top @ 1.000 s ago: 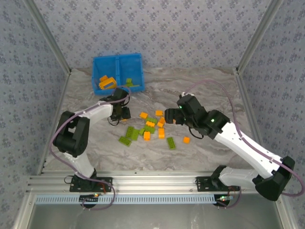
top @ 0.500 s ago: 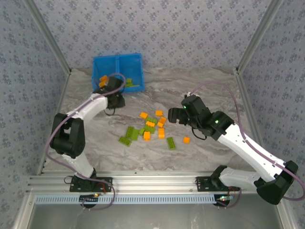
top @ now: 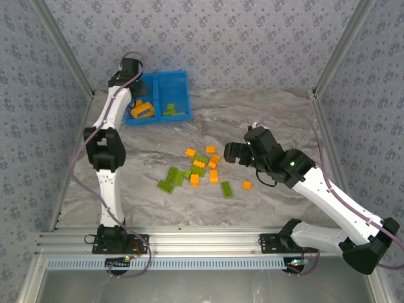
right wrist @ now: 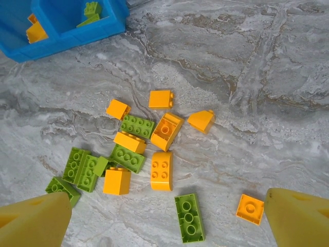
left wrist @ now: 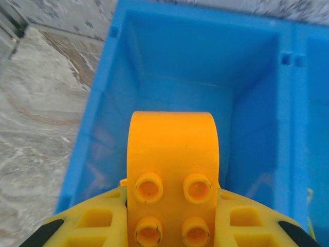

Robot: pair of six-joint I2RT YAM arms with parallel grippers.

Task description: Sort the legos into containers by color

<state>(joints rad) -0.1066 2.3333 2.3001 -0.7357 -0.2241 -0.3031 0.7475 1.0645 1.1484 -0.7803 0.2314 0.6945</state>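
Swung up from beside the loose legos a second ago, the left tool now hangs at the left compartment of the blue bin, clenched on an orange brick with a rounded top and four studs. Other orange pieces lie in that compartment, green pieces in the right one. Above the loose legos on the tabletop, the right tool hovers, spread wide and touching nothing.
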